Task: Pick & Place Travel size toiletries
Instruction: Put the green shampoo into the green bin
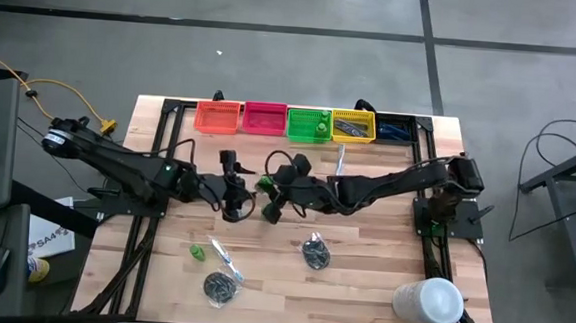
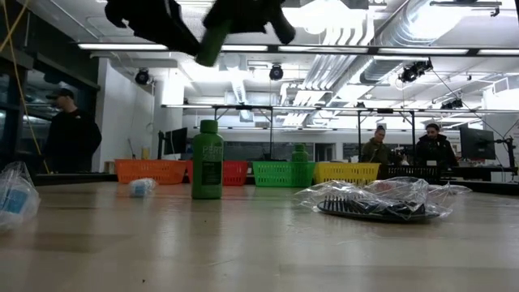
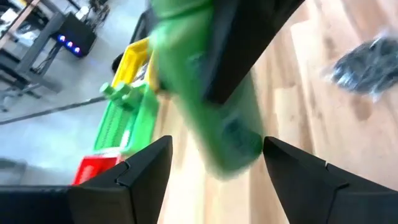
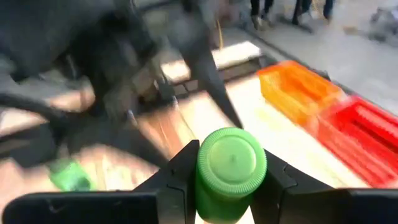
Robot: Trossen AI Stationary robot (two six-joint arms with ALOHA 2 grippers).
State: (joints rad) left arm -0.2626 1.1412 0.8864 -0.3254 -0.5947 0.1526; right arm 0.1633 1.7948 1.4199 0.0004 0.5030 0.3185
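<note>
right gripper (image 4: 229,186) clamped on green bottle (image 4: 231,168), mid-air over table centre. left gripper (image 3: 211,168) spread, bottle's long axis between its fingers, untouched. green bin (image 1: 309,125) lies beyond.

Above mid-table, the right gripper (image 1: 268,202) clamps a stubby green plastic bottle (image 4: 231,167), with the left gripper (image 1: 233,203) just beside it, its fingers (image 3: 140,171) spread either side of the bottle's lower end, leaving little gap between the two tools. Beyond both, a row of coloured plastic bins (image 1: 300,122) walls the wooden table's (image 1: 360,286) far edge. Nearer than the grippers, bare wood lies open between an upright green bottle (image 2: 207,160), a clear-wrapped dark round bundle (image 1: 315,251) and a large white cylinder (image 1: 428,300) at the near right corner.
</note>
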